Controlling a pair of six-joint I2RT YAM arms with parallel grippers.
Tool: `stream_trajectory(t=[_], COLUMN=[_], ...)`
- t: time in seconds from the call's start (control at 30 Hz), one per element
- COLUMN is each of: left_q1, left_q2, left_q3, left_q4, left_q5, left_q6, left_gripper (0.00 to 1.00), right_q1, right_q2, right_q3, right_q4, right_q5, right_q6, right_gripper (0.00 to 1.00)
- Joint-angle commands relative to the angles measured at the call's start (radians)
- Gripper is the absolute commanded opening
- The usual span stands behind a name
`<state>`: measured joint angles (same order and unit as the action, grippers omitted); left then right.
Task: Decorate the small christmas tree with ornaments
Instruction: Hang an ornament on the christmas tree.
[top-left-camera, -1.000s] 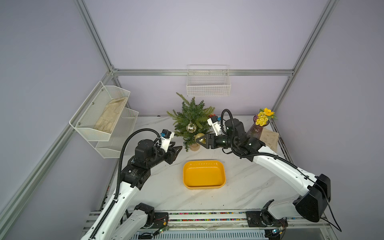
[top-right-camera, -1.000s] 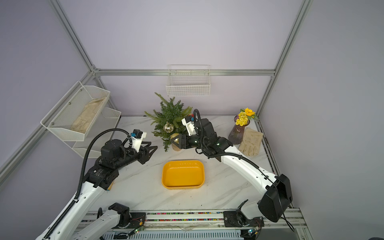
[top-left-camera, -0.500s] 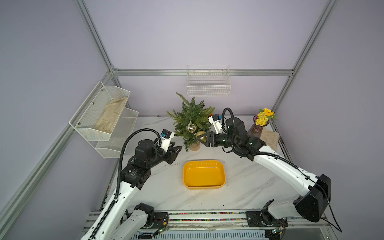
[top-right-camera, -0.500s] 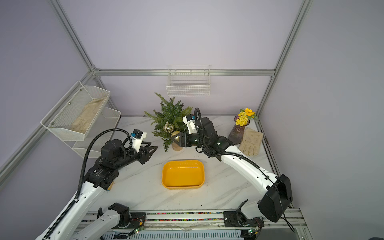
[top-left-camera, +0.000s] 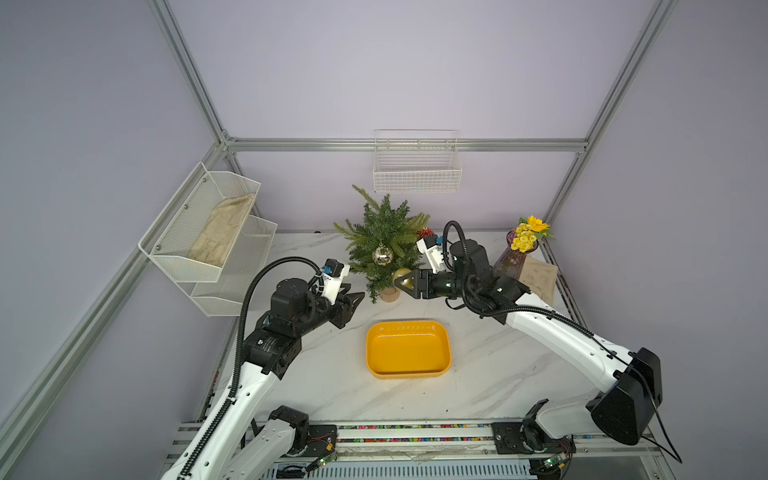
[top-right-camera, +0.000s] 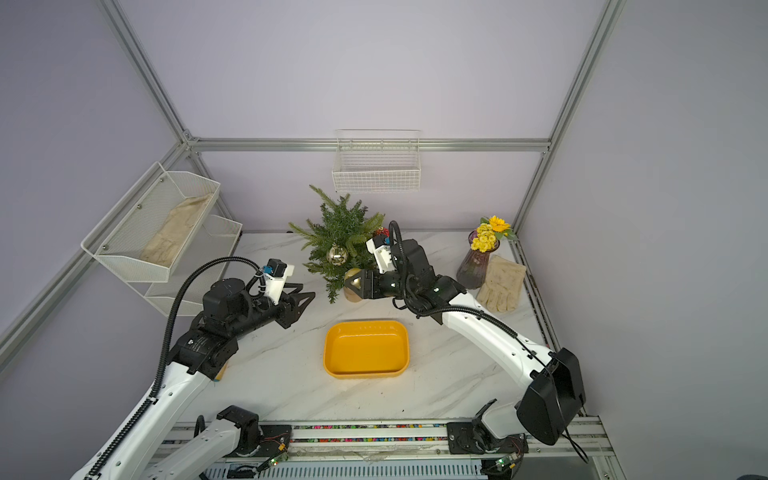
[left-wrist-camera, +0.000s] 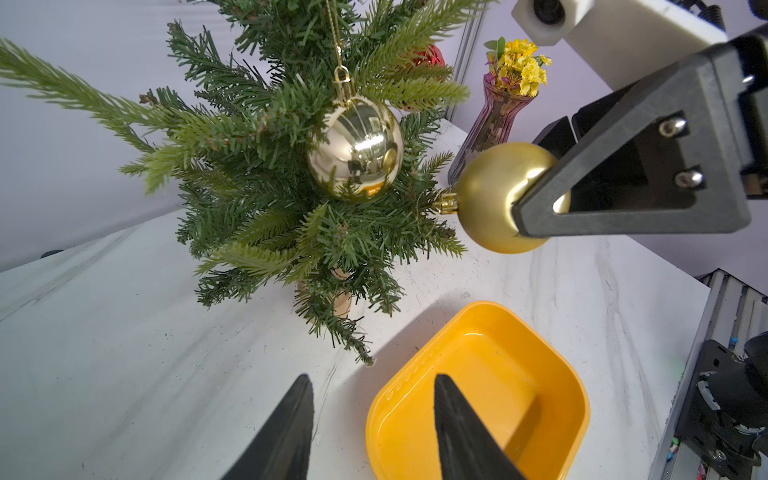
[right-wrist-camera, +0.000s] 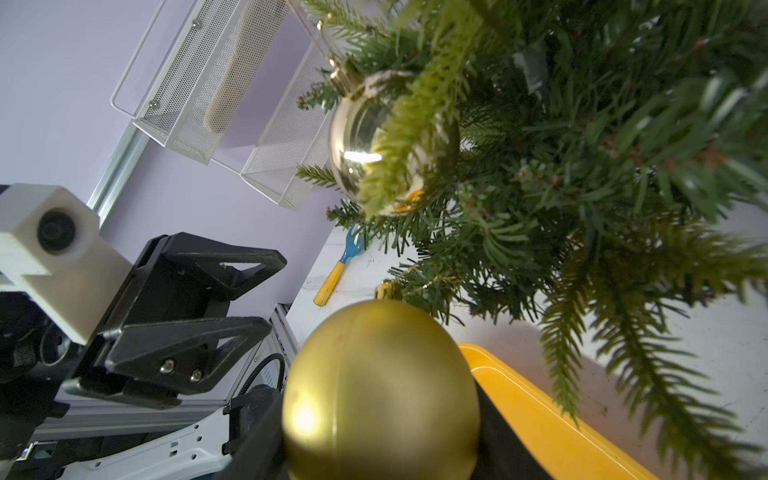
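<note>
The small christmas tree (top-left-camera: 384, 232) (top-right-camera: 338, 226) stands at the back of the marble table. A shiny mirrored ornament (top-left-camera: 382, 254) (left-wrist-camera: 355, 149) (right-wrist-camera: 353, 137) hangs on its front, and a glittery red ornament (top-left-camera: 424, 232) (left-wrist-camera: 428, 56) sits at its right side. My right gripper (top-left-camera: 402, 283) (top-right-camera: 353, 286) (right-wrist-camera: 380, 440) is shut on the matte gold ornament (top-left-camera: 400, 274) (left-wrist-camera: 490, 199) (right-wrist-camera: 380, 386), whose cap touches the lower right branches. Left of the tree my left gripper (top-left-camera: 358, 297) (top-right-camera: 308, 293) (left-wrist-camera: 372, 378) stands open and holds nothing.
A yellow tray (top-left-camera: 407, 323) (top-right-camera: 365, 323) (left-wrist-camera: 577, 399) lies in front of the tree. A purple vase of yellow flowers (top-left-camera: 513, 259) and a beige glove (top-right-camera: 500, 282) stand at the right. A wire shelf (top-left-camera: 208, 224) hangs at the left and a wall basket (top-left-camera: 417, 166) behind. A blue-and-yellow fork (right-wrist-camera: 336, 270) lies at the left.
The right gripper with the gold ornament has shifted only slightly beside the tree. The left arm has stayed still.
</note>
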<state>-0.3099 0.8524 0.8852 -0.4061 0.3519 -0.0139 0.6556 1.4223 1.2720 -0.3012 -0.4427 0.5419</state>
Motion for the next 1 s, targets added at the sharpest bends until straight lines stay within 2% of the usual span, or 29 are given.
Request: stream_trajectory(t=[0.0,0.97], left_q1=[-0.004,-0.004], left_q2=[-0.001,0.003], left_q3=[-0.030,-0.030], left_q4=[0.018,0.014], left_q5=[0.005,0.004], left_q6=[0.021,0.022], left_gripper=[0.47,0.47], right_q1=[-0.005,-0.005], right_q2=[-0.045,-0.089], right_q3=[-0.017,-0.106], right_q4=[0.007,-0.006], right_q5=[-0.020,-0.034], right_q6=[0.007,-0.005], right_gripper=[0.54,0.53])
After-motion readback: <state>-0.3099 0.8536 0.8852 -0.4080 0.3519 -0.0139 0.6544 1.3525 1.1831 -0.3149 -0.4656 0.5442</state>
